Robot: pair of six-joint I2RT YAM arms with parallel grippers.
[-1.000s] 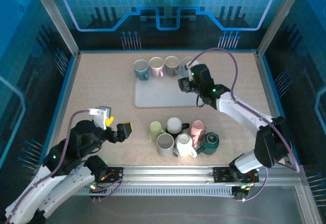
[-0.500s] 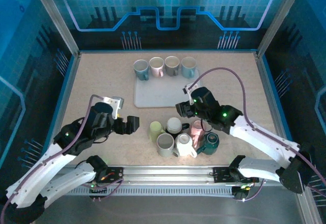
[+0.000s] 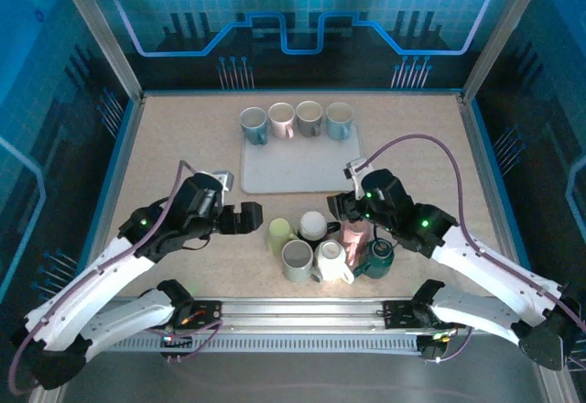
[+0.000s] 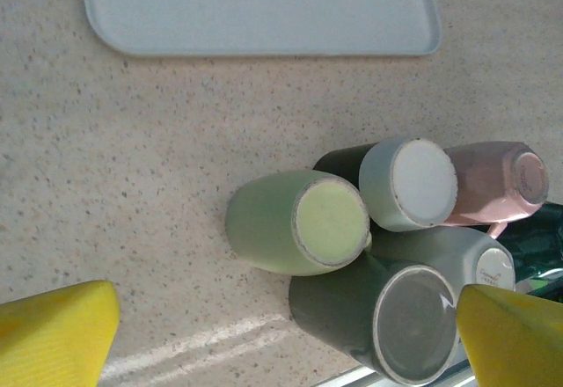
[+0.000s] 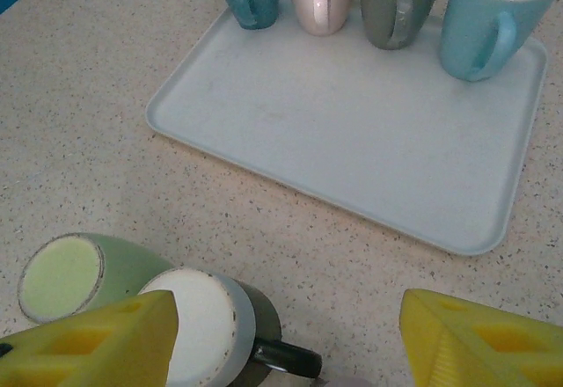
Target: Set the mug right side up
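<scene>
The left gripper (image 3: 247,220) was open wide and held nothing. It hung just left of the green mug (image 3: 279,235). The right gripper (image 3: 341,207) was open too, with nothing between its yellow fingers (image 5: 97,339). It hung over the pink mug (image 3: 355,232), at the back of a bunch of mugs. The bunch sat on the table (image 3: 183,147), near the front edge and just in front of the tray (image 3: 293,179). The green mug, the white-bottomed mug (image 3: 313,223) and the grey mug (image 3: 296,258) were upside down, with their bottoms showing. They were touching one another. Four more mugs (image 3: 309,117) stood the right way up in a row along the far edge of the tray
</scene>
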